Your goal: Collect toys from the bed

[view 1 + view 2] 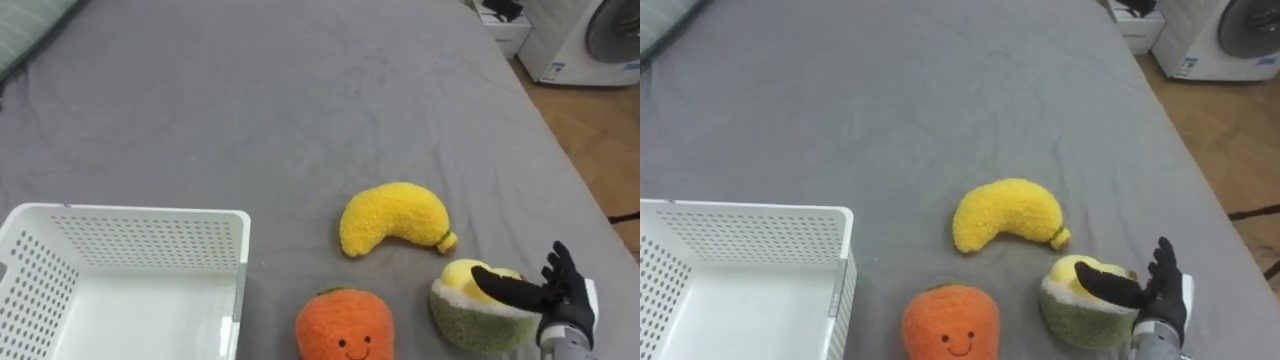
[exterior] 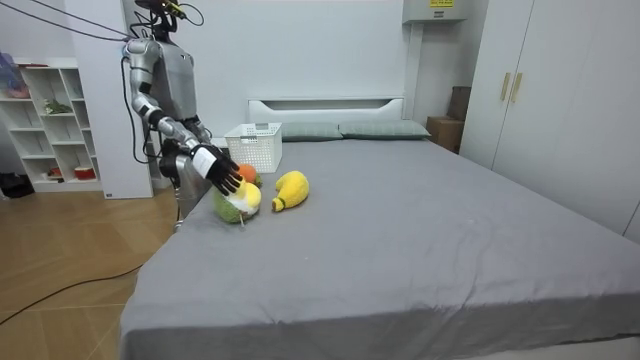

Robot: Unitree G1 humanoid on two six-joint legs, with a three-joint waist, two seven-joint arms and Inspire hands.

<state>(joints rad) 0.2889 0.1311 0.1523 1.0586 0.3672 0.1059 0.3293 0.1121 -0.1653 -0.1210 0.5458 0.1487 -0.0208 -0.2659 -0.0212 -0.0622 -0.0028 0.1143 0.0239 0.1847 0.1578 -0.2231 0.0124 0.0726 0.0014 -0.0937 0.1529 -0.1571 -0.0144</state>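
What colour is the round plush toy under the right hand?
Green with a pale yellow top; the plush toy shows best in the left eye view.

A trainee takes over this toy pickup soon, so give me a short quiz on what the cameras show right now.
1. How many plush toys lie on the bed? A two, B three, C four.
2. True or false: the white basket stands on the bed, to the robot's left of the toys.
3. Fill in: the right robot hand lays its thumb on the ____ plush.
Key: 1 B: the yellow banana plush, the orange plush and the green-and-yellow plush. 2 True. 3 green-and-yellow; the hand's other fingers stand straight and spread.
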